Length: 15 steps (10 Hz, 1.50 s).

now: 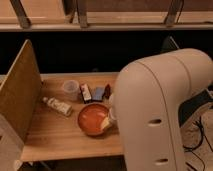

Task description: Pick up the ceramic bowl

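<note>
The ceramic bowl [93, 119] is wide, shallow and orange-red. It sits on the wooden table [55, 136] near the front middle. My gripper [109, 119] is at the bowl's right rim, reaching in from the right, and is mostly hidden behind my large white arm [160, 115]. A pale yellowish object overlaps the bowl's right edge. The bowl rests on the table.
A translucent plastic cup [70, 89] stands behind the bowl to the left. A small bottle [57, 105] lies on its side at the left. Small snack packs [98, 93] lie behind the bowl. A tall wooden panel [20, 90] walls the table's left side.
</note>
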{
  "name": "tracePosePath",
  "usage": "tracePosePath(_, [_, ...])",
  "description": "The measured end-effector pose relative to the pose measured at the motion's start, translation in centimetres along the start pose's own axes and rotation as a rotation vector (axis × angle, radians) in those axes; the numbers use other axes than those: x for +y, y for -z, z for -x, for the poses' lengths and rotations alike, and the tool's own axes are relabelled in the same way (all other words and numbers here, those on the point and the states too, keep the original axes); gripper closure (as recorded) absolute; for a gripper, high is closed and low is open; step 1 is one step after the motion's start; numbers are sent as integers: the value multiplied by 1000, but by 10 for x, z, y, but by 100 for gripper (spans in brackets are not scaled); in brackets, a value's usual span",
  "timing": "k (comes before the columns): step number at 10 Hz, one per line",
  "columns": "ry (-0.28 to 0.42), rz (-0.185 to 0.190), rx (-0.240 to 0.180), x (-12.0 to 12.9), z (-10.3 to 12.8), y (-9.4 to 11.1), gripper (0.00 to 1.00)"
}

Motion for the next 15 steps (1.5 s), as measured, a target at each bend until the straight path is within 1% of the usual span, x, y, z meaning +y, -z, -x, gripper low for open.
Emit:
tracePosePath(1, [2, -2, -5, 3, 5, -1, 46])
tracePosePath(2, [20, -15, -21, 5, 11, 3, 58])
tracePosePath(3, [31, -22, -35, 7, 16, 7, 65])
tracePosePath(4, [41, -34, -45, 8, 17, 14, 76])
tracePosePath(5, [50, -45, -47, 8, 15, 19, 84])
tracePosePath(6, [55, -52, -56, 9, 14, 24, 95])
tracePosePath(7, [61, -53, -64, 12, 13, 26, 99])
tracePosePath(8, [59, -52, -79, 13, 13, 30, 100])
tracePosePath(11, [9, -47, -159, 2, 13, 50, 100])
tracePosePath(12, [-23, -60, -201, -12, 11, 67, 100])
tracePosePath(14, [-72, -94, -266, -39, 5, 99, 100])
tracePosePath(15, [-85, -109, -288, -48, 2, 111, 100])
